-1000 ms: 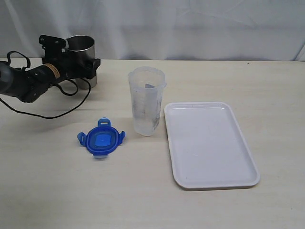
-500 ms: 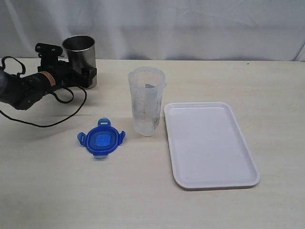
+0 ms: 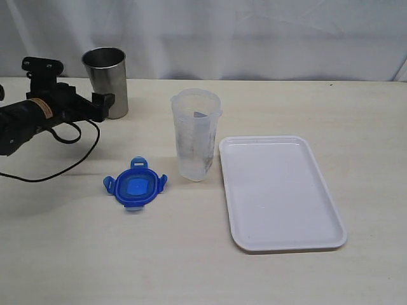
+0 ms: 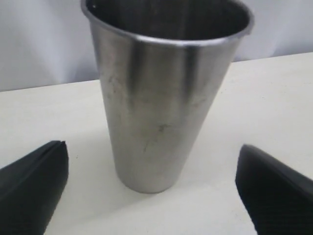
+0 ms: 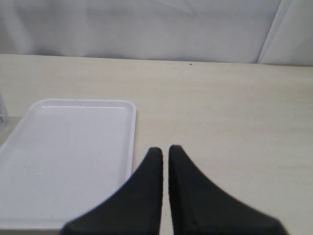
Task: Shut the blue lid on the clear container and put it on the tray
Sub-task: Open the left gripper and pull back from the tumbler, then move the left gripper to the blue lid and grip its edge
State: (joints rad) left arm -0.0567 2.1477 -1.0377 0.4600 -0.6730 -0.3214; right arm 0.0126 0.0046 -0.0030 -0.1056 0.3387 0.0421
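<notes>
The left pincer (image 3: 100,105) lies low over the pale surface (image 3: 318,101), fingers (image 4: 34,188) spread wide and gripping nothing, a steel cup (image 3: 105,81) standing upright just ahead of them. The right pincer (image 5: 165,149), fingers pressed together and empty, hangs above the surface near the long edge of the white tray (image 5: 88,104). The blue lid (image 3: 135,184) lies flat on the surface with its flaps out, apart from the clear container (image 3: 196,133). The container stands upright with its mouth uncovered, just beside the tray's far-left corner, not on it. Nothing lies on the tray.
</notes>
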